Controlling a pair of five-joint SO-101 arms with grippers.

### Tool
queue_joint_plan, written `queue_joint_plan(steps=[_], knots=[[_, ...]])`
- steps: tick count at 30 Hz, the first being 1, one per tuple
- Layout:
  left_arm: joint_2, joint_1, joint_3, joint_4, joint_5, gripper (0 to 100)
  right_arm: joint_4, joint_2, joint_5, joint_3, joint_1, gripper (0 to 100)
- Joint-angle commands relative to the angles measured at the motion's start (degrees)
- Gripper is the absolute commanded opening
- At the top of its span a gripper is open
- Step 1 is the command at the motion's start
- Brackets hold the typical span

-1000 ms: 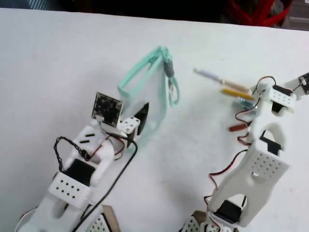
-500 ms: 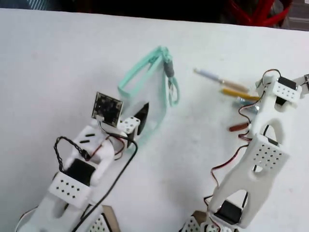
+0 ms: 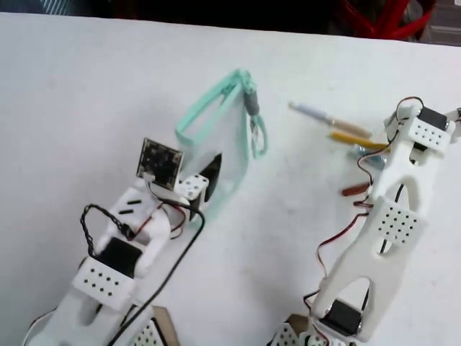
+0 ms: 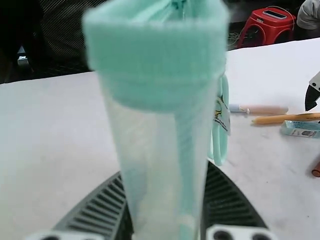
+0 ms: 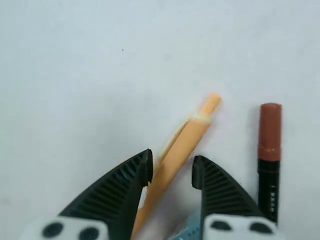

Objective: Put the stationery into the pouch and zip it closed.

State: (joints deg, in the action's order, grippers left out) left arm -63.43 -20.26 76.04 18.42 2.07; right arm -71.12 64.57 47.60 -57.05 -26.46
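A clear pouch with mint-green trim point(image 3: 220, 137) stands on edge on the white table, its opening at the far end. My left gripper point(image 4: 167, 220) is shut on the near end of the pouch point(image 4: 160, 100). To the right lie a peach-and-lilac pen point(image 3: 328, 119), an orange pen point(image 3: 356, 139), a small blue eraser point(image 3: 369, 153) and a brown pen point(image 3: 356, 190). My right gripper point(image 5: 171, 162) is low over the orange pen point(image 5: 187, 135), open, one finger on each side of the barrel. The brown pen point(image 5: 270, 145) lies just beside it.
The white table point(image 3: 86, 79) runs wide to the left and far side. A red stool point(image 4: 267, 20) stands beyond the far edge. The right arm's body point(image 3: 382, 231) stretches across the near right of the table, with loose cables beside it.
The right arm has stretched farther from its base and its wrist has shifted toward the far right, above the orange pen. The left arm and the pouch have kept still.
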Motion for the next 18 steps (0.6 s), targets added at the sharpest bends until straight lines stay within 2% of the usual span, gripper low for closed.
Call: queue_joint_plan(steps=[1, 9, 18], knots=[[-0.5, -0.7, -0.1, -1.6, 0.2, 16, -0.9, 3.7, -0.1, -4.8, -0.7, 5.0], [-0.5, -0.7, -0.1, -1.6, 0.2, 16, -3.4, 8.0, -0.2, -11.9, -0.8, 2.4], [-0.7, -0.7, -0.1, -1.6, 0.2, 16, -4.3, 8.3, -0.2, -12.7, -0.8, 2.3]])
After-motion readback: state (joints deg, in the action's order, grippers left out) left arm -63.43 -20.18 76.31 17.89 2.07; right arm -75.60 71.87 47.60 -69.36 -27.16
